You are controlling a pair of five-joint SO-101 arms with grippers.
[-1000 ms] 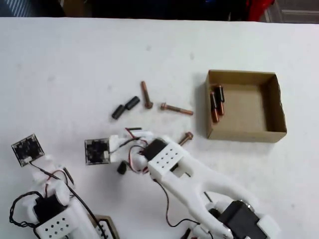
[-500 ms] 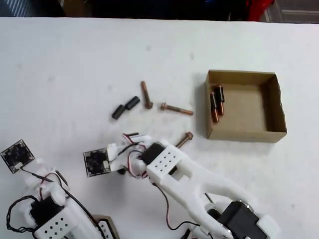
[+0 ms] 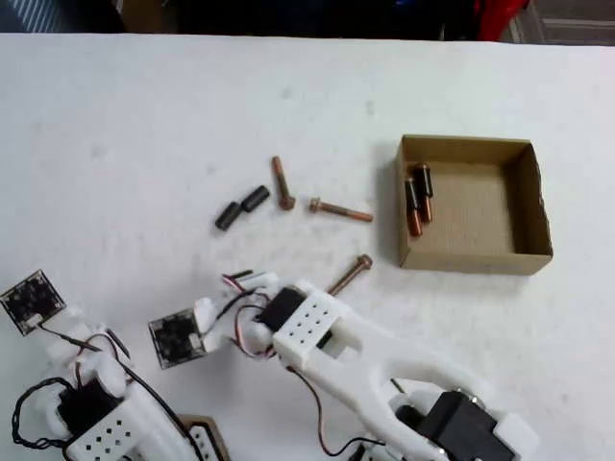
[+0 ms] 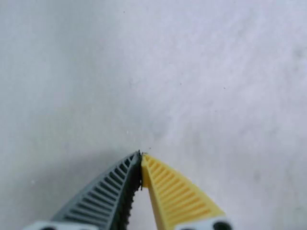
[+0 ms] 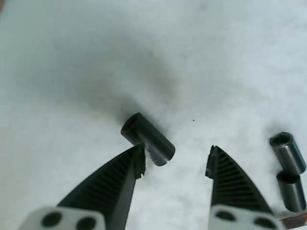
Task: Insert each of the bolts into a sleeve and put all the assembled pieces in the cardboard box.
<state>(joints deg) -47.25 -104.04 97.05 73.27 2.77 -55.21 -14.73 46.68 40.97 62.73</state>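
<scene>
My right pincer (image 5: 175, 160) stands wide, both dark ribbed fingers pointing down at the white table (image 3: 144, 115). A black sleeve (image 5: 146, 139) lies on its side just ahead of the gap. One of its ends sits right at the tip of one finger (image 5: 120, 191), well clear of the other finger. I cannot tell whether the sleeve and that tip touch. It is not gripped.

My left pincer (image 4: 140, 160) is closed, its grey finger and yellow finger meeting at the tips with nothing between them, over bare table. From above, that arm sits at the near left corner, well apart from the parts.

Beyond my right pincer, a second sleeve (image 3: 228, 215) and a third sleeve (image 3: 255, 199) lie almost end to end on the table. Just beside the third sleeve lies the far bolt (image 3: 281, 182), its head toward me. Near that head, the middle bolt (image 3: 340, 210) lies across, pointing toward the box. The nearest bolt (image 3: 350, 274) lies at a slant, its shank end meeting the edge of my right arm in the high view.

The cardboard box (image 3: 471, 259) stands open to the right of the bolts. Inside, against its left wall, two assembled pieces (image 3: 412, 206) lie side by side, each a copper bolt wearing a black sleeve.
</scene>
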